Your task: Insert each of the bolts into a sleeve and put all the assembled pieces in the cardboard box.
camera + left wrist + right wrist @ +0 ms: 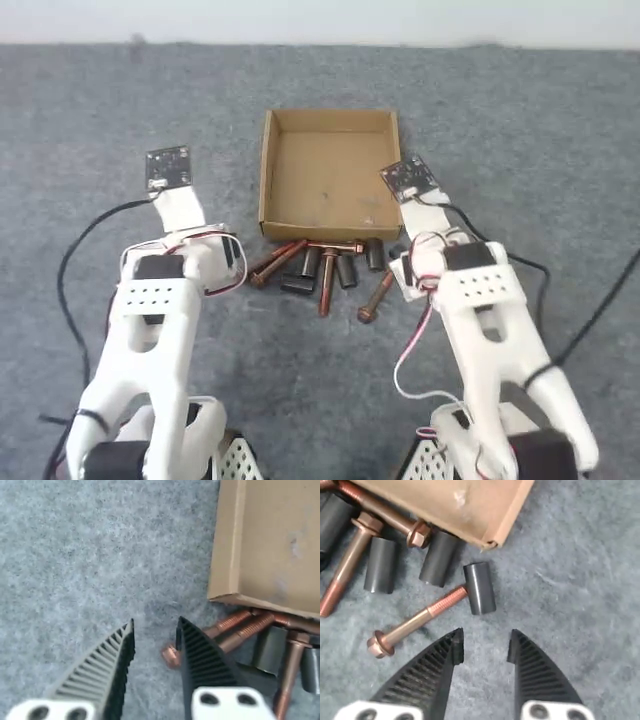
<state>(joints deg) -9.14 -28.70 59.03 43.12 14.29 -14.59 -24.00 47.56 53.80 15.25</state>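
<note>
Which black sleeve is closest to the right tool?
The sleeve at the threaded tip of a bolt, just ahead of the right tool; others sit nearer the box.

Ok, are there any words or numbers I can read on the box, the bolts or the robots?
None can be read.
Box: plain cardboard with a few smudges, no print.
Bolts and sleeves: no marks to see.
Boards: any marks on them are too small to read.
</note>
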